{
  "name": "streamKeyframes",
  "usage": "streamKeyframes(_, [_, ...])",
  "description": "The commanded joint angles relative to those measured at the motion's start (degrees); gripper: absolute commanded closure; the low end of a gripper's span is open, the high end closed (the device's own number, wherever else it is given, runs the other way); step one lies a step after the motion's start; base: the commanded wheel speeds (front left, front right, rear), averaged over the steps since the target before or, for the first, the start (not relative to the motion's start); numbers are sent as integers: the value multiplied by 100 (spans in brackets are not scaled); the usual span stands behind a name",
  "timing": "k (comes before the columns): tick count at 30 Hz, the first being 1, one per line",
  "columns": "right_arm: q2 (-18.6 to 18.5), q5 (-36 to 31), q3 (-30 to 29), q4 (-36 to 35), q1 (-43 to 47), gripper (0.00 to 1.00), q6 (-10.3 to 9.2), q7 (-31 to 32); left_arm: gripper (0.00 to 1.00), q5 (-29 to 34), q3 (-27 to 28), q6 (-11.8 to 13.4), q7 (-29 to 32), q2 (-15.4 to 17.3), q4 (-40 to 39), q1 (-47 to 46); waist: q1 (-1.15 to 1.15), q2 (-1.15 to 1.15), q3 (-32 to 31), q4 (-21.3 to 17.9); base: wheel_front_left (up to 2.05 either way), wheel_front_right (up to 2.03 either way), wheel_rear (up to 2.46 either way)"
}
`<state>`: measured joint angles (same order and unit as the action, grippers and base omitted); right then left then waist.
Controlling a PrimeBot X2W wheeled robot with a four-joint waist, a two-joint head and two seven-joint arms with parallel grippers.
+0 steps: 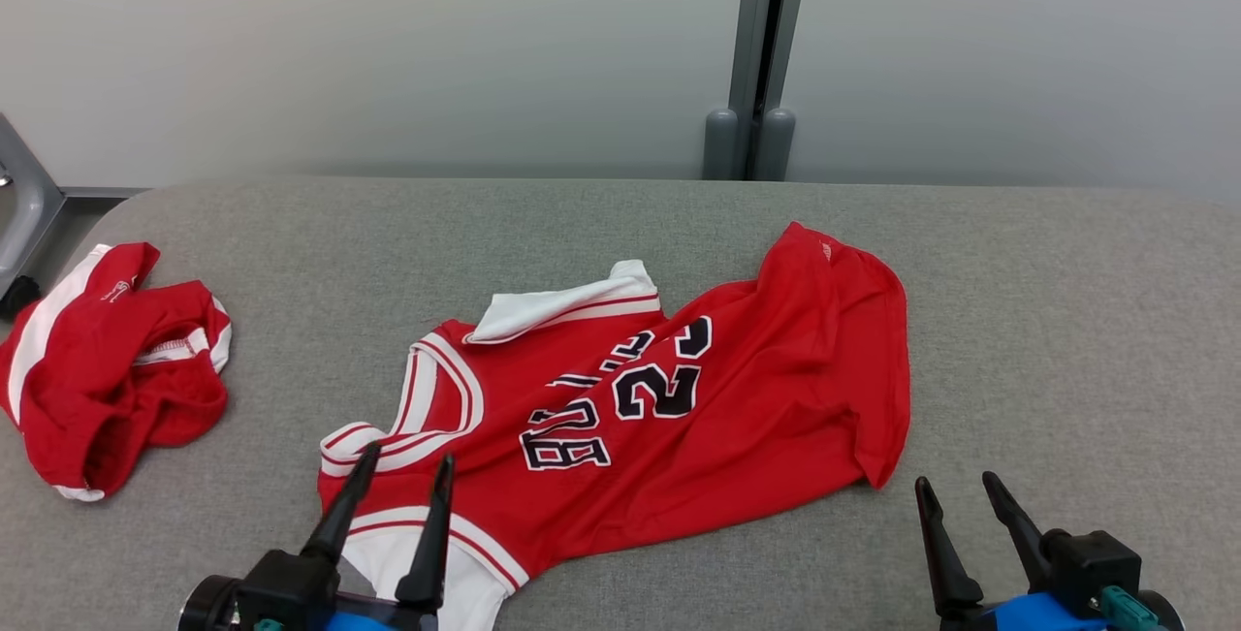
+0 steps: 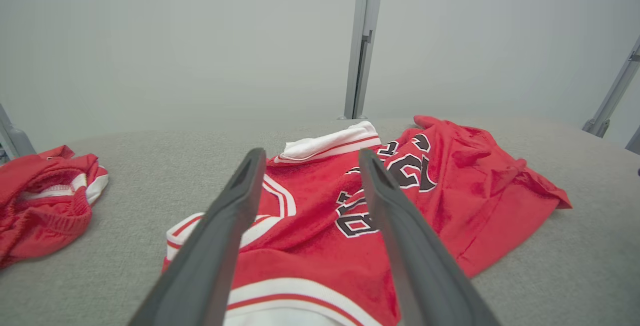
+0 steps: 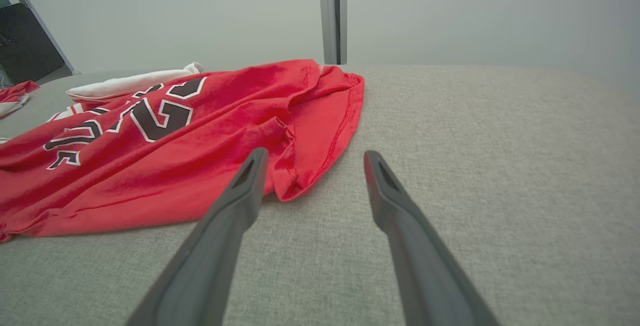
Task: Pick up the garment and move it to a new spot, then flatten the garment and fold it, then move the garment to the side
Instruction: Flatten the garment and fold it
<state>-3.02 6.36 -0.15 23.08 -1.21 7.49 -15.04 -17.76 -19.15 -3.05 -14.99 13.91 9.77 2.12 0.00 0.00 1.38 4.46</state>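
Currently the garment (image 1: 737,418) (image 2: 450,191) (image 3: 200,140), a red basketball jersey with white trim and dark numbers, lies spread but wrinkled at the middle of the grey tabletop (image 1: 1066,321) (image 3: 500,166). Its collar is toward the left and its hem toward the right. The far shoulder part is flipped over and shows white.

The left gripper (image 1: 407,457) (image 2: 312,155) is at the near left, its two dark fingers apart with nothing between them. The tips are over the garment's collar and near shoulder trim; they do not touch the cloth. The right gripper (image 1: 955,482) (image 3: 316,153) is at the near right, its fingers likewise apart and empty, over bare tabletop just beside the garment's near right hem corner.

A pair of red shorts (image 1: 116,369) (image 2: 40,201) with white stripes lies bunched at the left end of the tabletop, well apart from the garment. Beyond the far edge stands a pale wall (image 1: 388,49) with a grey upright post (image 1: 761,49).
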Motion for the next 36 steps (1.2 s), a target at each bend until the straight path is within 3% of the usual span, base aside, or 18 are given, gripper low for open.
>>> streamKeyframes(1, [-23,6,14,7,-38,0,1,-19,0,72,176,1,-24,-77,-29,-74,0,0,-24,-41,0,0,0])
streamKeyframes(9, [-55,50,-28,11,-81,0,1,-19,0,349,1168,-106,-25,-500,107,-181,0,0,10,-169,0,0,0])
streamKeyframes(17, [-44,45,-98,10,-111,0,1,-20,0,701,1972,-262,-25,-687,274,-229,0,0,92,-215,0,0,0])
streamKeyframes(26, [-91,-27,50,70,-318,0,1,-20,0,993,2176,-397,-26,-911,262,-247,0,0,167,-160,0,0,0])
streamKeyframes(36, [-396,-67,800,731,-1387,0,1,-16,0,1038,2111,-454,-26,-1015,295,-457,0,0,425,44,0,0,0])
